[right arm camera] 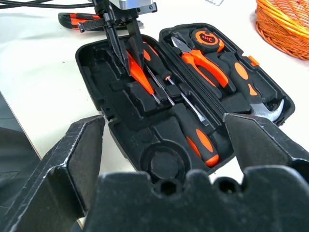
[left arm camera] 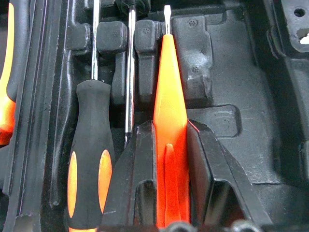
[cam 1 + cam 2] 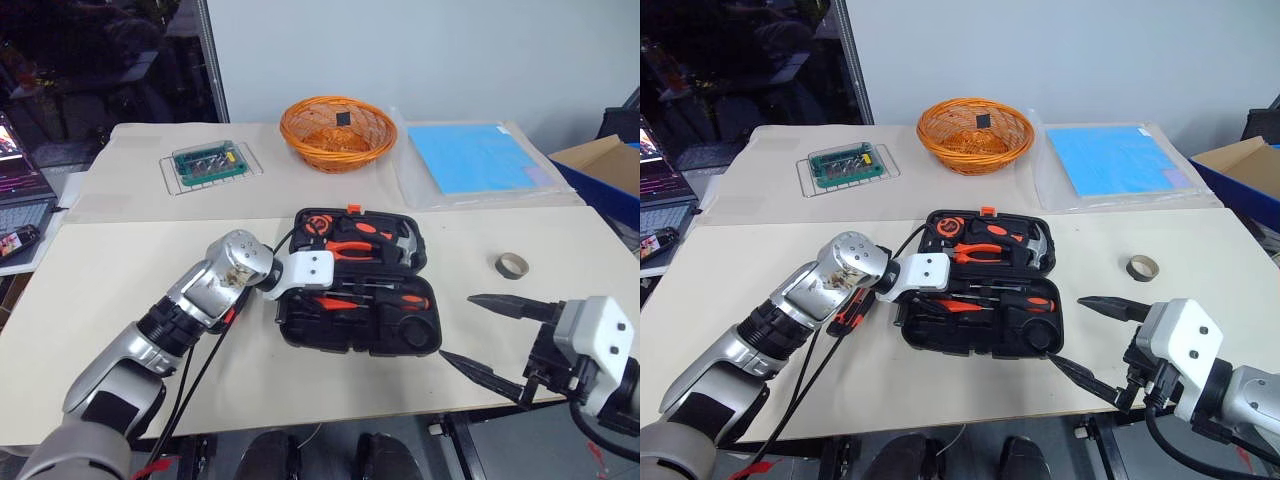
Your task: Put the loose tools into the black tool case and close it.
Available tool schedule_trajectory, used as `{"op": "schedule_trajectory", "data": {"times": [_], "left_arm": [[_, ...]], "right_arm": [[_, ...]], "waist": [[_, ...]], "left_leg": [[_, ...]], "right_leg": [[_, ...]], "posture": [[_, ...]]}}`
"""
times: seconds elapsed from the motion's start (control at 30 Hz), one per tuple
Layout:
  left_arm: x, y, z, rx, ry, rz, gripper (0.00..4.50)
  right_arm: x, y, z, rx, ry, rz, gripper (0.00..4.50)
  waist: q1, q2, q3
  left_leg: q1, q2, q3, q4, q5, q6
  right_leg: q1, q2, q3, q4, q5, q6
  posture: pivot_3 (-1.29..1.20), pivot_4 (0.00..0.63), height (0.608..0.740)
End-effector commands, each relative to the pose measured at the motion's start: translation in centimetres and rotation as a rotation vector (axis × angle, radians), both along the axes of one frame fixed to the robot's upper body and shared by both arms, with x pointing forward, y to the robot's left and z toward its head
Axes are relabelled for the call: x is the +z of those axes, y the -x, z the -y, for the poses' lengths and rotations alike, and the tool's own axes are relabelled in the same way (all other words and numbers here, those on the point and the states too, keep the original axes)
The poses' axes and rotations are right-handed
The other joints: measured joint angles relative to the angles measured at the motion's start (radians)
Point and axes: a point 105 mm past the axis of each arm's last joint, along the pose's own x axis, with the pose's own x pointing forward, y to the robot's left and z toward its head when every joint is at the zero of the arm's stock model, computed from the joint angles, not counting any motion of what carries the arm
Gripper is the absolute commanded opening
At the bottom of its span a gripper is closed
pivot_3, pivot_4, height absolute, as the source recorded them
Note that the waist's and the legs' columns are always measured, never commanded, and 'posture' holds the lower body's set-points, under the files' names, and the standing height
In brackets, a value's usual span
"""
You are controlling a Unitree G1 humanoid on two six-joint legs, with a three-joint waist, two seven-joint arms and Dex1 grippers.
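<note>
The black tool case lies open in the middle of the table. My left gripper is shut on the slim all-orange screwdriver and holds it low over the case's front half, blade toward a slot. An orange-and-black screwdriver lies in the slot beside it, and another sits further along. The utility knife lies on the table under my left forearm. The small grey tape roll rests on the table right of the case. My right gripper stands open at the table's front right, holding nothing.
Pliers, a hammer and a tape measure sit in the case's lid half. An orange basket, a green bit box on a wire rack and a blue sheet lie at the back. A laptop stands far left.
</note>
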Motion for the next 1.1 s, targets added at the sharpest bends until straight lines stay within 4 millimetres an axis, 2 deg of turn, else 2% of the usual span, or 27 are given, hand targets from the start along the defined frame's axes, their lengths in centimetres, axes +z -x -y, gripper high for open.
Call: {"op": "schedule_trajectory", "data": {"times": [0.03,0.1,0.13,0.17,0.23,0.3,0.33,0.5,0.6,0.7,0.8,0.87,0.9,0.93,1.03,1.07,1.1], "left_arm": [[0.4,0.3,0.8,-0.029,0.012,-0.012,1.7],[1.6,0.2,1.3,-0.004,0.091,-0.015,2.57],[2.4,0.3,1.4,0.005,0.14,-0.033,2.86],[3.7,0.7,1.6,0.008,0.228,-0.067,3.24],[5.8,1.3,1.6,0.025,0.39,-0.139,3.24],[6.5,1.1,1.2,0.074,0.5,-0.168,3.24],[6.4,1.0,0.9,0.105,0.551,-0.188,2.67],[3.8,0.2,-0.3,0.228,0.621,-0.148,1.06],[1.2,0.5,-0.6,0.254,0.566,-0.135,0.05],[-2.1,0.5,-1.1,0.304,0.418,-0.126,0.05],[-4.7,0.5,-1.8,0.333,0.27,-0.106,0.05],[-5.3,0.6,-2.2,0.332,0.231,-0.096,0.05],[-5.4,0.6,-2.4,0.332,0.226,-0.094,0.05],[-4.6,0.4,-2.3,0.332,0.28,-0.072,0.05],[0.9,-0.6,-1.9,0.385,0.634,-0.036,0.05],[2.6,-0.8,-2.6,0.42,0.726,-0.023,0.05],[3.6,-0.8,-3.4,0.456,0.77,-0.024,0.28]], "right_arm": [[0.4,0.3,-0.5,0.012,-0.007,0.019,4.5],[0.4,0.3,-0.5,0.012,-0.008,0.018,4.5],[0.4,0.3,-0.5,0.013,-0.009,0.017,4.5],[0.4,0.3,-0.5,0.014,-0.009,0.016,4.5],[0.3,0.2,-0.5,0.016,-0.011,0.015,4.5],[0.3,0.1,-0.6,0.022,-0.016,0.017,4.5],[0.4,0.0,-0.7,0.025,-0.022,0.018,4.5],[0.3,-0.4,-0.8,0.035,-0.031,0.018,4.5],[0.4,-0.6,-0.7,0.035,-0.029,0.021,4.5],[0.3,-0.6,-0.6,0.035,-0.026,0.019,4.5],[0.4,-0.6,-0.7,0.037,-0.023,0.018,4.5],[0.5,-0.6,-0.7,0.039,-0.022,0.019,4.5],[0.6,-0.5,-0.7,0.039,-0.021,0.018,4.5],[0.5,-0.6,-0.6,0.038,-0.019,0.018,4.5],[0.5,-0.7,-0.7,0.041,-0.021,0.019,4.5],[0.5,-0.8,-0.7,0.046,-0.025,0.018,4.5],[0.5,-0.8,-0.8,0.049,-0.027,0.017,4.5]], "waist": [[0.002,0.0,0.0],[0.001,0.0,0.0],[0.001,0.0,0.0],[0.001,0.0,0.0],[-0.001,0.0,0.0],[-0.004,0.0,0.0],[-0.004,0.0,0.0],[-0.004,0.001,0.0],[0.0,0.001,0.0],[0.003,0.001,0.0],[0.004,0.001,-0.002],[0.002,0.002,-0.005],[0.002,0.004,-0.007],[0.0,0.005,-0.009],[-0.004,0.009,-0.011],[-0.004,0.009,-0.011],[-0.004,0.007,-0.01]], "left_leg": [[0.0,0.0,0.0,0.0,0.0,0.0],[0.0,0.0,0.0,0.001,-0.001,0.001],[-0.001,0.0,0.0,0.001,-0.001,0.001],[-0.001,0.0,0.0,0.001,-0.001,0.001],[-0.002,0.0,-0.001,0.001,-0.001,0.001],[-0.002,0.0,-0.001,0.002,-0.001,0.001],[-0.002,0.0,-0.001,0.002,0.0,0.001],[0.001,0.0,-0.001,0.002,0.0,0.0],[0.001,0.0,-0.001,0.002,0.0,0.0],[0.001,0.0,-0.001,0.002,0.0,0.0],[0.001,0.0,-0.002,0.002,0.0,0.0],[0.003,0.0,-0.002,0.002,-0.001,0.001],[0.004,0.0,-0.002,0.002,-0.001,0.001],[0.005,0.0,-0.002,0.001,-0.002,0.003],[0.01,0.001,-0.002,0.001,-0.006,0.009],[0.009,0.001,-0.002,0.001,-0.006,0.009],[0.007,0.001,-0.002,0.001,-0.005,0.009]], "right_leg": [[0.0,0.0,0.0,0.0,0.0,0.0],[0.0,0.0,0.0,0.0,0.0,0.0],[0.0,0.0,0.0,0.0,0.0,0.0],[-0.001,0.0,0.0,0.0,0.0,0.0],[-0.001,0.0,0.0,0.001,0.0,0.0],[-0.001,0.0,0.0,0.001,0.0,0.001],[-0.001,0.0,0.0,0.001,0.0,0.001],[0.002,0.0,0.0,0.002,0.0,0.001],[0.001,0.0,0.0,0.002,0.001,0.001],[0.002,-0.001,-0.001,0.001,0.001,0.0],[0.002,-0.001,-0.001,0.001,0.001,0.0],[0.003,-0.001,-0.001,0.001,0.001,0.0],[0.004,-0.001,0.0,0.0,0.001,0.0],[0.004,-0.001,0.0,0.0,0.001,0.0],[0.004,-0.002,0.001,0.0,0.001,0.0],[0.004,-0.002,0.001,0.0,0.001,0.0],[0.003,-0.003,0.002,0.001,0.002,0.0]], "posture": [[0.0,0.15,0.74],[0.0,0.15,0.74],[0.0,0.15,0.74],[0.0,0.15,0.74],[0.0,0.15,0.74],[0.0,0.15,0.74],[0.0,0.15,0.74],[0.0,0.15,0.74],[0.0,0.15,0.74],[0.0,0.15,0.74],[0.0,0.15,0.74],[0.0,0.15,0.74],[0.0,0.15,0.74],[0.0,0.15,0.74],[0.0,0.15,0.74],[0.0,0.15,0.74],[0.0,0.15,0.74]]}}
